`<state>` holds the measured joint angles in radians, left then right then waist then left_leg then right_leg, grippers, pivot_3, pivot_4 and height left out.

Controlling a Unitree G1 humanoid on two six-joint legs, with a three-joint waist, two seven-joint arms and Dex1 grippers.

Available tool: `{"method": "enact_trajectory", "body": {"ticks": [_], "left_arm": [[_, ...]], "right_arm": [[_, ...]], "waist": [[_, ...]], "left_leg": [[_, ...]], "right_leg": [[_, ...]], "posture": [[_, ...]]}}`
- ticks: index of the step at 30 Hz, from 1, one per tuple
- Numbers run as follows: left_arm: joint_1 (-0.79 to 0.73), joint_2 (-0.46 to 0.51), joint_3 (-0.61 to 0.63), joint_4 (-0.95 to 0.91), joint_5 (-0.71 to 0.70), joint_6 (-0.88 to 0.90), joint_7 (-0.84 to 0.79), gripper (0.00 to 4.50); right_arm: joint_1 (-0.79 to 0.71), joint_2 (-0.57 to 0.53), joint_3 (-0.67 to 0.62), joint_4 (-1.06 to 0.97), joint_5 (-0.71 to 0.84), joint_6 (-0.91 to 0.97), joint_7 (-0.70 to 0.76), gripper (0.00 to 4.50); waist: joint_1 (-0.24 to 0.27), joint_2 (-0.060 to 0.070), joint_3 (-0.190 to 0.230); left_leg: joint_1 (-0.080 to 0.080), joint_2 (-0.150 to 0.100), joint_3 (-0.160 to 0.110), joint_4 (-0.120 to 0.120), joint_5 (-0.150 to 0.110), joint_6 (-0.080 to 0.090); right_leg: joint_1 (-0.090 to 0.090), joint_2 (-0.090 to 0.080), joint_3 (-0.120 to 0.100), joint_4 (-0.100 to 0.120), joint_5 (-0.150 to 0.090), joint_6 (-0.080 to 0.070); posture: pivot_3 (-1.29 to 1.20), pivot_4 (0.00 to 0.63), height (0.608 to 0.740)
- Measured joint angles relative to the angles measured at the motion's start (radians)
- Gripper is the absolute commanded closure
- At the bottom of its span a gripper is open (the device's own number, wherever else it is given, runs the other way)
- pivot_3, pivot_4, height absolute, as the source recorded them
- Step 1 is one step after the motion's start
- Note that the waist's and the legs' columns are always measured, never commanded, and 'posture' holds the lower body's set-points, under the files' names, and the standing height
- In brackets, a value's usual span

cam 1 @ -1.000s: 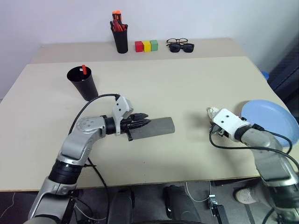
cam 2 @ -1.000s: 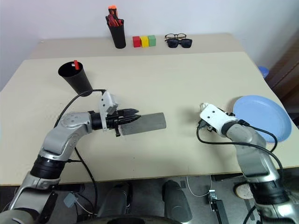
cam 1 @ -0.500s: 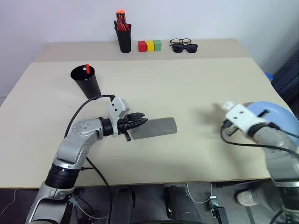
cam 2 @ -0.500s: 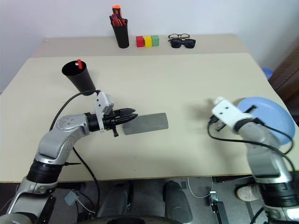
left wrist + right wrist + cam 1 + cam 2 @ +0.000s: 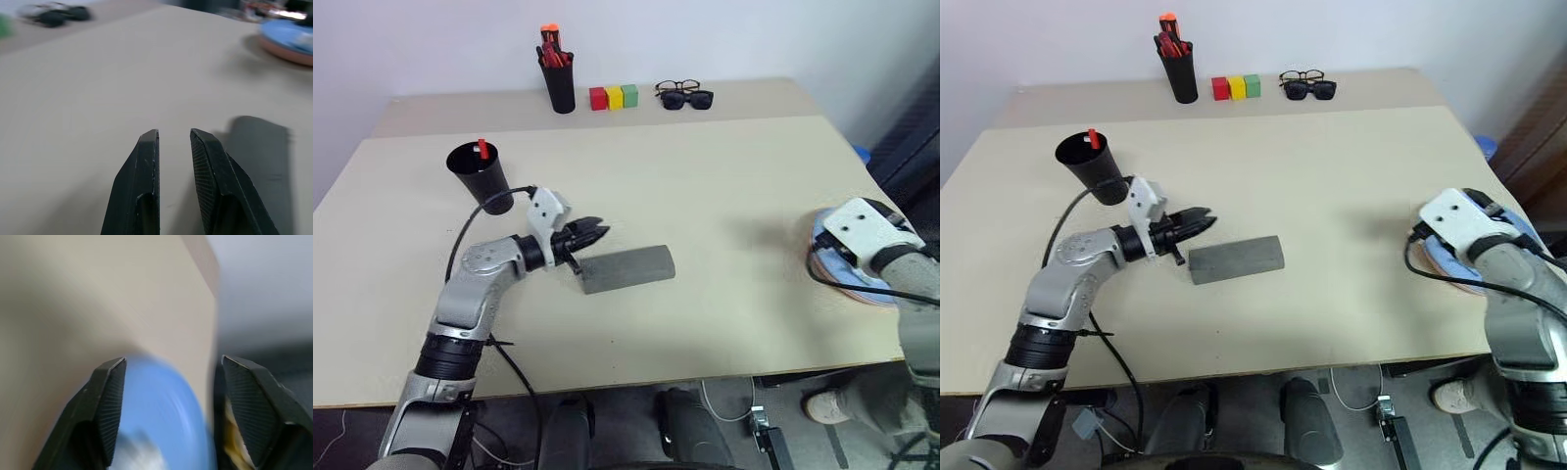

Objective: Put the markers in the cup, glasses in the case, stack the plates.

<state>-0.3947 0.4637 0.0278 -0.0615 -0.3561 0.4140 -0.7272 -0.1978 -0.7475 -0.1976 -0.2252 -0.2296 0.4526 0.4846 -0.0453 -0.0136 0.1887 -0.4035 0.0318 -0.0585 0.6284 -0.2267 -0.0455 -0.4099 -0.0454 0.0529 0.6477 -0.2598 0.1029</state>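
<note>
Two plates are already stacked at the right edge of the counter [image 5: 724, 206]: the light blue plate [image 5: 286, 33] sits on the salmon pink plate [image 5: 288, 53], and the right end effector [image 5: 168, 382] hangs right over them with its fingers spread wide and nothing between them. So that arm is by far the nearer one to the stack.

Over in the lower left of the head view, the left end effector [image 5: 597, 233] points toward the middle of the frame, fingers almost pressed together with just a narrow gap, gripping nothing. The grey glasses case [image 5: 626, 268] lies shut just beside and below its tips, long axis running roughly left-right across the frame. The marker [image 5: 481, 149] stands in the black cup [image 5: 481, 176], upper left.

The wire-framed glasses are by the sunglasses at the back, not inside the closed case. The right arm covers most of the plates in the head views, so hard to say how squarely they're stacked.
</note>
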Motion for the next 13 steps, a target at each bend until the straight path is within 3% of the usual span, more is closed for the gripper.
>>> {"method": "enact_trajectory", "body": {"ticks": [5,9,13], "left_arm": [[0.255,0.113,0.204,-0.077,0.051,-0.045,0.104,3.53],[0.427,0.137,0.331,-0.122,0.069,-0.049,0.157,3.53],[0.475,0.117,0.366,-0.198,0.068,-0.049,0.204,3.53]], "right_arm": [[-0.136,0.153,0.03,0.074,0.248,-0.059,0.129,1.25],[-0.202,0.164,0.058,0.166,0.337,-0.063,0.21,1.25],[-0.258,0.174,0.106,0.247,0.354,-0.115,0.243,1.25]], "waist": [[-0.01,0.0,0.0],[0.015,0.0,0.001],[0.034,0.0,0.001]], "left_leg": [[0.0,0.0,0.0,-0.001,-0.001,0.001],[-0.001,-0.001,0.0,0.001,-0.001,0.001],[-0.002,-0.001,0.001,0.002,-0.001,0.001]], "right_leg": [[0.0,0.0,0.0,0.0,0.0,0.0],[0.001,-0.003,-0.001,-0.001,-0.001,-0.002],[0.002,-0.003,-0.001,-0.004,-0.002,-0.004]], "posture": [[0.0,0.15,0.74],[0.0,0.15,0.74],[0.0,0.15,0.74]]}}
